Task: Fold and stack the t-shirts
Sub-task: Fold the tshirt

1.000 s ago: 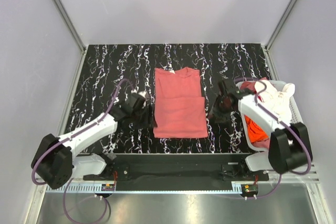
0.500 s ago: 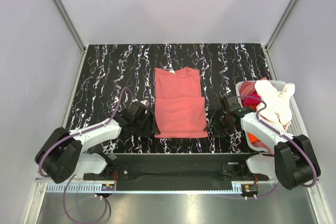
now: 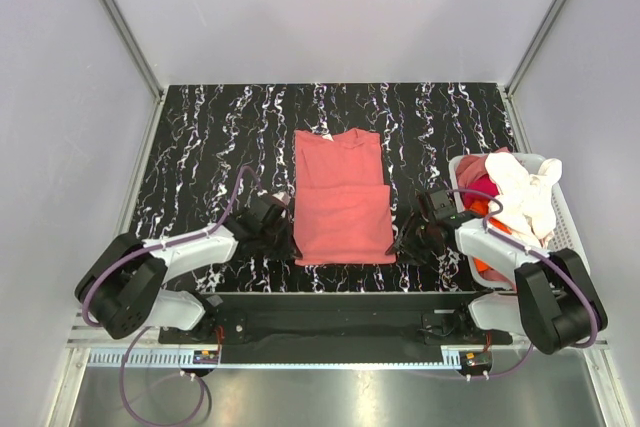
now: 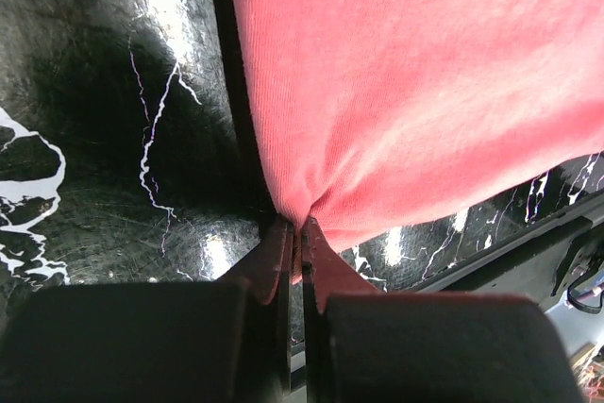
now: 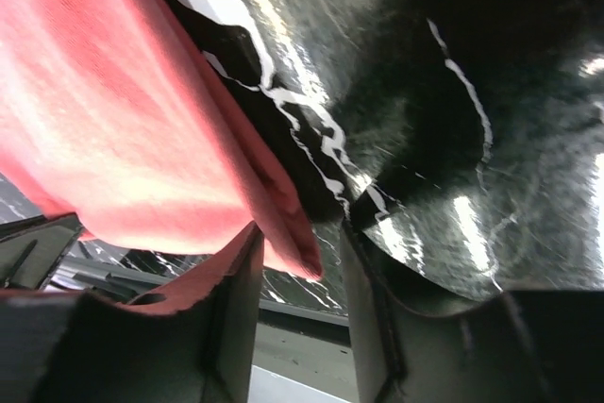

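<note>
Inside white basket (image 3: 566,215): cream t-shirt (image 3: 522,192), magenta t-shirt (image 3: 477,187)

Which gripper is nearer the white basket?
Right. The right gripper sits at the near right corner of the salmon-pink t-shirt, beside the white basket; the left gripper pinches its opposite near corner, farther away.

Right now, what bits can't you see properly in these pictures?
- Top view: how many t-shirts lie in the basket; the cream t-shirt on top hides them.
- Left wrist view: most of the salmon t-shirt, cut off by the frame's edges; the left gripper pinches its corner.
- Right wrist view: whether the right gripper, its fingers open, touches that shirt's corner; too blurred.
</note>
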{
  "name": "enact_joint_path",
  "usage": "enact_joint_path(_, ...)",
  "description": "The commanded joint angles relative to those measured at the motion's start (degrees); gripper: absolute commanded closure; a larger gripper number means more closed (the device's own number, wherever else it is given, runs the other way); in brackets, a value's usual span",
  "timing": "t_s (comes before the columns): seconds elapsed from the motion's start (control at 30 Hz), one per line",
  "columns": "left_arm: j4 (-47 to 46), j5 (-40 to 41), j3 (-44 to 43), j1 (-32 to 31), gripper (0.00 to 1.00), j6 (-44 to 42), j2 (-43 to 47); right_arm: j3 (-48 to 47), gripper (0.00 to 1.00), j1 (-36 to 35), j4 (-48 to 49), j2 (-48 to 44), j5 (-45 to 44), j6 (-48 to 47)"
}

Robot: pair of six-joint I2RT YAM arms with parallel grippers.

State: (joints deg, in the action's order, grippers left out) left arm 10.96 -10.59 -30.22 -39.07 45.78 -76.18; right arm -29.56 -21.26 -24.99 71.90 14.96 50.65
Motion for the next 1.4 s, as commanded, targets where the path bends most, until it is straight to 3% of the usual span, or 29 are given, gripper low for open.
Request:
enact_joint_path(0.0, 1.96, 3.12, 1.21, -0.39, 1.0, 0.63, -1.59, 1.26, 0.56, -0.37, 3.55, 1.84, -0.28, 0.41)
enact_joint_path(0.1, 2.57, 4.17, 1.56, -0.48, 1.0, 1.33, -1.43, 1.17, 0.64, -0.37, 4.25, 2.8, -0.37, 0.23)
enact_joint_path(0.23, 5.73, 5.75, 1.13, -0.66, 1.0, 1.16, 0.59, 1.61, 0.64, -0.45, 4.08, 2.72, 0.15, 0.67)
enact_joint_path(0.27, 6.43, 6.02, 0.95, -0.74, 0.97, 1.15, 1.21, 1.7, 0.64, -0.37, 4.08, 2.55, 0.33, 0.94)
enact_joint_path(0.3, 7.75, 6.11, 0.95, -1.01, 0.88, 1.15, 2.08, 1.96, 0.61, -0.37, 4.08, 1.85, 0.59, 1.03)
enact_joint_path(0.33, 8.19, 6.11, 1.12, -1.18, 0.71, 1.5, 4.0, 2.4, 0.6, -0.37, 3.99, 1.49, 0.77, 1.64)
enact_joint_path(0.43, 7.68, 5.14, 3.4, -1.36, 0.5, 4.4, 9.01, 3.89, 0.58, -0.72, 3.64, -0.44, 1.3, 2.87)
enact_joint_path(0.6, 4.77, 4.26, 6.57, -1.45, 0.49, 7.75, 11.76, 5.83, 0.58, -1.51, 3.64, -2.46, 0.95, 4.45)
enact_joint_path(0.93, 3.89, 5.4, 7.28, -3.65, 0.54, 10.03, 7.19, 6.88, 0.61, -1.77, 3.37, -5.19, 0.42, 5.86)
enact_joint_path(1.0, 3.72, 5.84, 6.93, -3.65, 0.56, 9.86, 6.84, 6.97, 0.65, -1.86, 3.37, -5.45, 0.24, 5.95)
enact_joint_path(1.07, 3.63, 6.19, 6.84, -3.82, 0.76, 9.86, 6.4, 7.06, 0.81, -1.95, 3.37, -5.63, 0.33, 5.86)
enact_joint_path(1.1, 3.54, 6.37, 6.66, -3.73, 0.84, 9.86, 6.48, 7.24, 0.99, -1.95, 3.29, -5.89, 0.33, 5.77)
enact_joint_path(1.13, 3.63, 6.2, 6.49, -3.82, 1.0, 9.59, 6.49, 7.24, 1.0, -1.95, 3.37, -6.15, 0.42, 5.51)
enact_joint_path(1.37, 11.7, 7.77, 1.39, -6.71, 1.0, 9.06, 13.84, 5.92, 1.0, -1.95, -4.0, -14.83, -0.89, 5.07)
